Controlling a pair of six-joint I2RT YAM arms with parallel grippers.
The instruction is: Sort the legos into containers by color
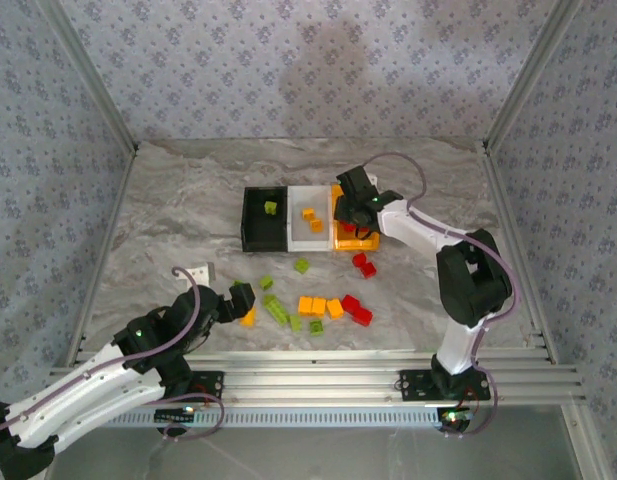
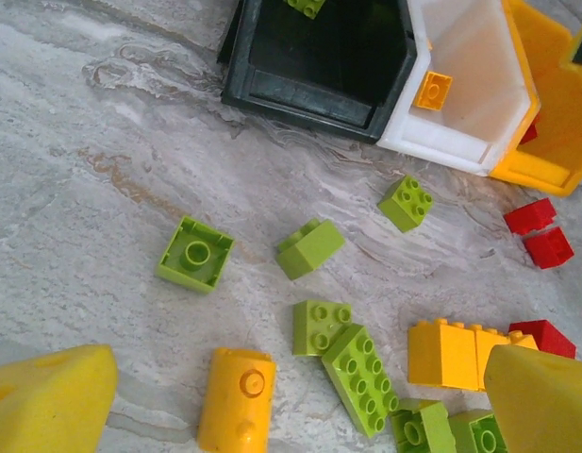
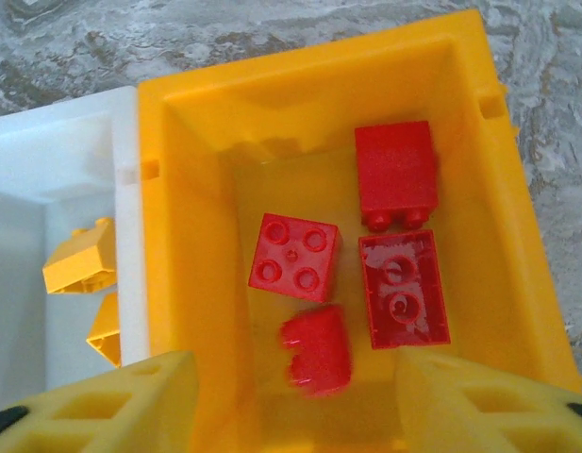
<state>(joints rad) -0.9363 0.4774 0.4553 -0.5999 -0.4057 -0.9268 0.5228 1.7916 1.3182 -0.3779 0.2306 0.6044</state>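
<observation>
**Sorting in progress:** Three bins stand in a touching row at the centre of the marbled desk [image 1: 168, 220] in the overhead view. The black bin [image 1: 250, 225] is at left, the white bin [image 1: 300, 237] in the middle and the orange-yellow bin [image 1: 350, 242] at right.

The right arm [image 1: 418, 230] reaches in from the right of the frame. The right jaws hang over the orange-yellow bin, standing apart with nothing between them. In the right wrist view four red legos [image 3: 293, 257] lie inside that bin, the lowest of them blurred. Two orange legos [image 3: 78, 260] show in the white bin at the left edge of that view. A lime green lego [image 1: 271, 208] sits in the black bin.

The left arm [image 1: 138, 345] lies low at the lower left of the overhead frame. The left jaws are spread wide and empty above the desk. Low in the left wrist frame, an orange lego [image 2: 236, 398] lies on the desk between the two yellow pads [image 2: 45, 396].

Loose legos [image 1: 318, 306] in green, orange and red are scattered across the desk below the bins.
</observation>
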